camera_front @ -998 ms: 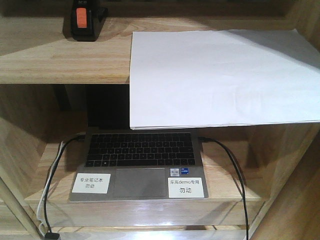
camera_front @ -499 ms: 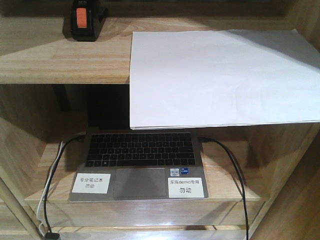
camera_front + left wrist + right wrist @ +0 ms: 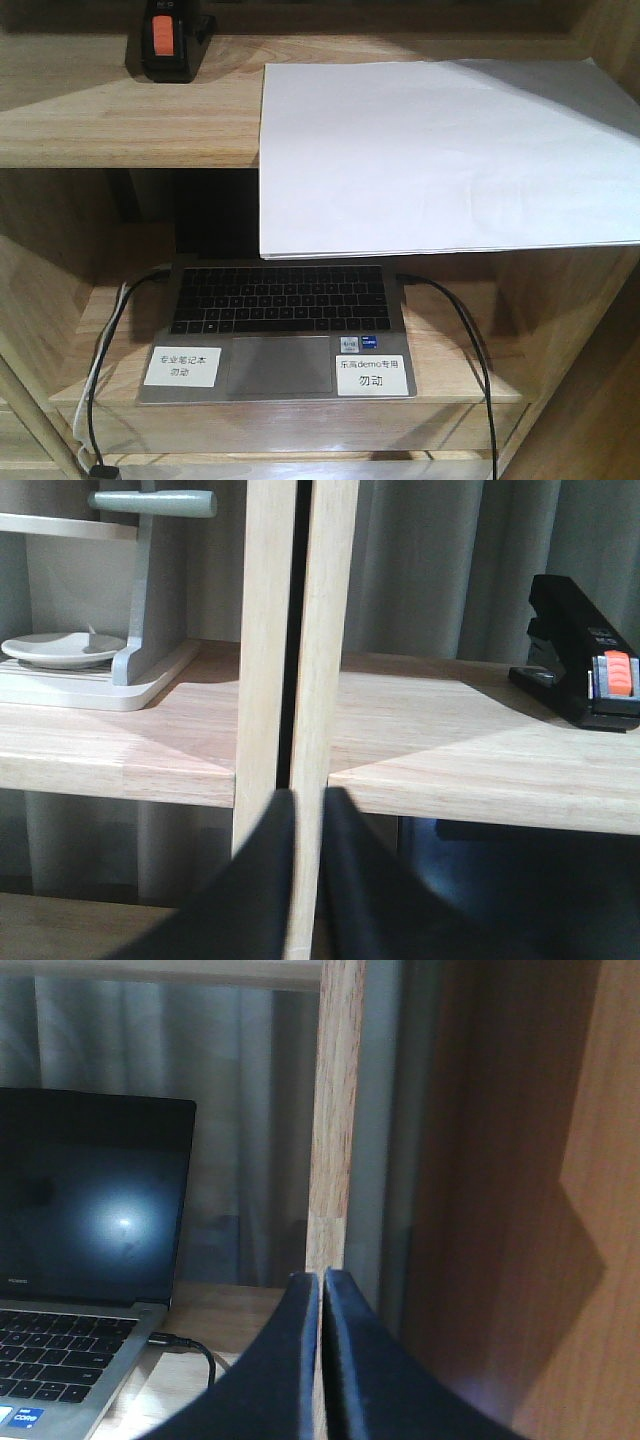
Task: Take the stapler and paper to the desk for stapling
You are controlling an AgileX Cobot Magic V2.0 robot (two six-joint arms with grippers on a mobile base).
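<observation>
Exterior front-facing view: the stapler [image 3: 170, 42] and the paper [image 3: 440, 160] both lie on the upper shelf [image 3: 110, 125], paper overhanging its edge. Left pincer [image 3: 305, 885] and right pincer [image 3: 321, 1360] are pinched narrow, empty. Nothing fetched yet; every step is left.

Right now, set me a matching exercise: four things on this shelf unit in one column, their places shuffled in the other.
1 stapler
2 paper
3 laptop
4 plate

A on the lower shelf
B on the grey rack
C on the upper shelf, hanging over its front edge
D on the upper shelf, wholly on the wood

Pairs: 1-D, 2-C, 3-A, 4-B
</observation>
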